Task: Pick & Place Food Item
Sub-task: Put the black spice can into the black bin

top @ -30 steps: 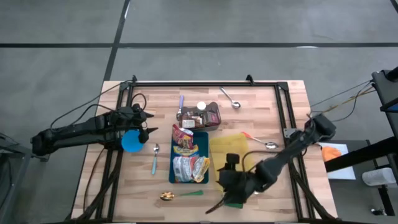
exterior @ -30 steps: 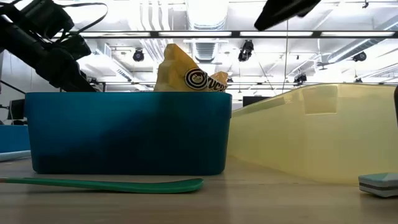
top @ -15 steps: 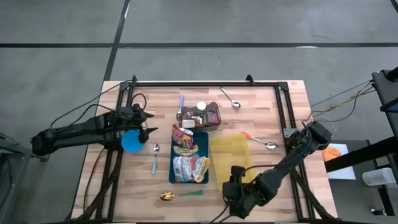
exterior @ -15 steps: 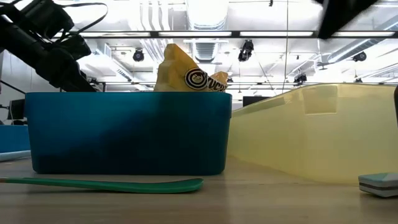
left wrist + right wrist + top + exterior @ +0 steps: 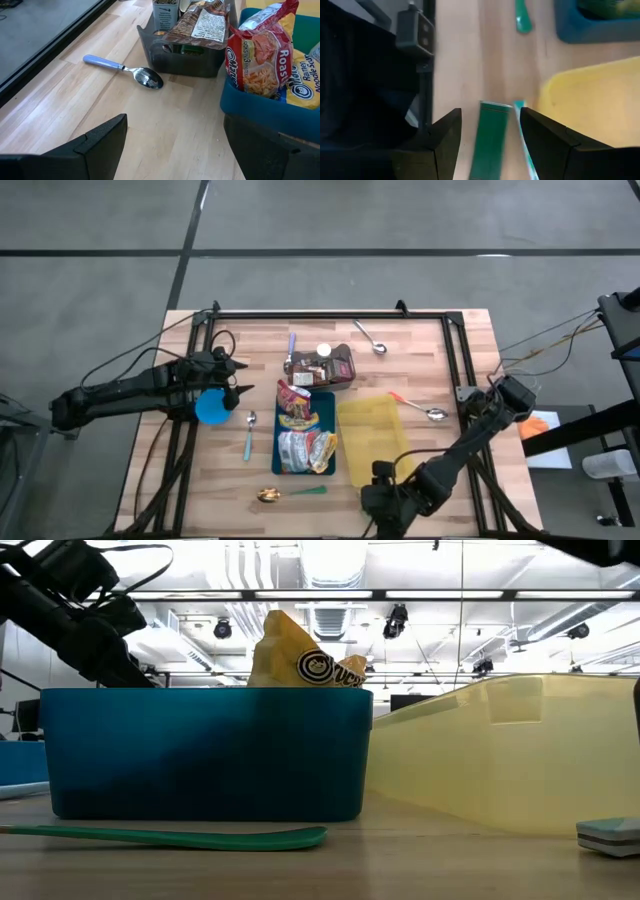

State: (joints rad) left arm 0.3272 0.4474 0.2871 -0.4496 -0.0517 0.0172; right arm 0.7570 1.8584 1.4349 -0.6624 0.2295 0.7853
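We have the right gripper [image 5: 385, 502] raised at the near table edge, just off the near corner of the yellow tray [image 5: 372, 438]. In the right wrist view a flat green item [image 5: 489, 140] lies on the wood between the fingers [image 5: 447, 142], w/ gaps showing on both sides, so we read the jaws as part-open well above it, not clamped. Its long axis runs straight ahead of the wrist, in line w/ the fingers, so the jaws are lined up across its narrow width. The same item shows at the low view's right edge as a thin grey-green slab [image 5: 608, 836]. What kind of food it is, we can't tell.

The blue bin [image 5: 305, 435], holding noodle packets [image 5: 260, 55], sits just left of the yellow tray; a green spoon [image 5: 295, 492] lies near its front.

The left gripper [image 5: 232, 387] waits wide open by the blue bowl [image 5: 211, 407], well apart from the green item. So the right arm is much nearer, and we judge the coming move to be a reach down and a squeeze across that narrow width.
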